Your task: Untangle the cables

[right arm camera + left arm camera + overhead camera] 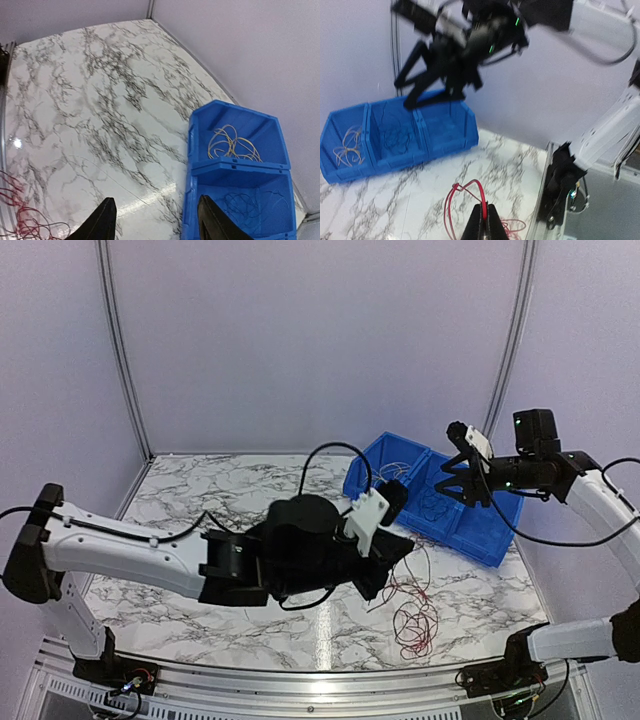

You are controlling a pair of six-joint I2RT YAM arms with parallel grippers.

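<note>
Thin red wires (415,622) tangle on the marble-patterned tabletop (200,490), one red loop (482,192) pinched in the closed left gripper (484,207); farther back, the open right gripper (463,484) hangs above the blue plastic bin (475,540) holding pale tan wires (232,142) and dark blue wires (240,202).
</note>
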